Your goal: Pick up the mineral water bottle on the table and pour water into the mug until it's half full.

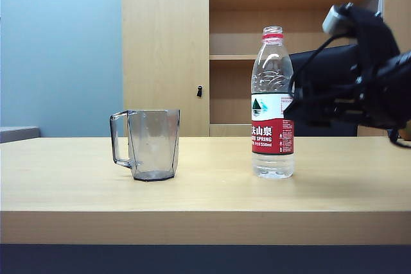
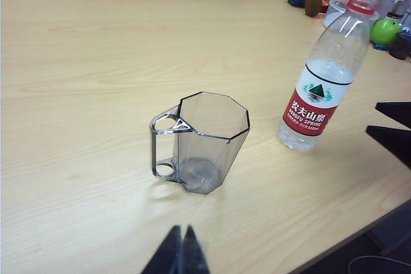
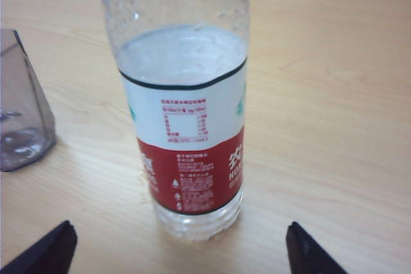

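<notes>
- The table (image 1: 205,197) is a wide slab of pale wood with a thick front edge. Behind it stands a wooden cabinet (image 1: 166,49) with open shelves, a plain blue wall beside it.
- My right arm (image 1: 359,75) reaches in just beside the mineral water bottle (image 1: 272,104), a bulky black shape hiding part of the shelves.
- The mineral water bottle stands upright on the table, uncapped, its ribbed clear plastic banded by a red-and-white label. Nothing stands between it and my right gripper (image 3: 180,248).
- My right wrist camera shows those two dark fingertips spread wide on either side of the bottle's base, holding nothing. It also shows the water (image 3: 183,52) level, just above the label.
- The mug (image 1: 149,144), smoky faceted glass with an angular handle, sits well apart from the bottle.
- Only my left wrist camera shows clutter beyond the bottle, including a green ball (image 2: 385,30).
- My left gripper (image 2: 180,251) hangs near the mug, tips pressed together, empty.
</notes>
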You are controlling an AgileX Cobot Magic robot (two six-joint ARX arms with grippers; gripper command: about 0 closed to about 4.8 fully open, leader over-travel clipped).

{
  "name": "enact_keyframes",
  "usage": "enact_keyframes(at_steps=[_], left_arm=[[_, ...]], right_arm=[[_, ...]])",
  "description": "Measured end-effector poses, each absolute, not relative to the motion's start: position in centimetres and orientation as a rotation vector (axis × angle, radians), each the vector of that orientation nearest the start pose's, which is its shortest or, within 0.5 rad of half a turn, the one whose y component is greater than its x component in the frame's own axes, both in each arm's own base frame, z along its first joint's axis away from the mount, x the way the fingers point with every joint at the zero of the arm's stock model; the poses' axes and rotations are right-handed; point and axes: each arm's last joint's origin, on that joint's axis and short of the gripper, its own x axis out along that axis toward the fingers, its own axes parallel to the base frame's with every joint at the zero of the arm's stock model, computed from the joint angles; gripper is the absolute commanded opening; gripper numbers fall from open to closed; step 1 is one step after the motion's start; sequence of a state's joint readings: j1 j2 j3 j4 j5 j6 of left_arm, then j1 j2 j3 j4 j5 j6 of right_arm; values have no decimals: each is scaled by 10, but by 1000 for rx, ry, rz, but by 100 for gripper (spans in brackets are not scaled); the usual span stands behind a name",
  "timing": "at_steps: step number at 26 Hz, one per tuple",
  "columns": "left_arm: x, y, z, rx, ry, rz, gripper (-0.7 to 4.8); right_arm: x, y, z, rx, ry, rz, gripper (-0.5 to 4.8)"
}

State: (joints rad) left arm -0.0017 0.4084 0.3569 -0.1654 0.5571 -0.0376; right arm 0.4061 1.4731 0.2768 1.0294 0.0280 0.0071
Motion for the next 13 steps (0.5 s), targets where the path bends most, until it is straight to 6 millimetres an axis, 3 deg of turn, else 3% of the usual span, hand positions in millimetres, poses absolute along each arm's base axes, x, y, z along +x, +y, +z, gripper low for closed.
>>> enact_keyframes(at_steps=[5, 13], left_arm=[[115, -16, 235, -100, 232, -552, -5], [114, -16, 229, -118, 296, -550, -5]], right_arm=[[245, 105, 119, -36, 142, 383, 479], [277, 118, 109, -32, 123, 383, 479]])
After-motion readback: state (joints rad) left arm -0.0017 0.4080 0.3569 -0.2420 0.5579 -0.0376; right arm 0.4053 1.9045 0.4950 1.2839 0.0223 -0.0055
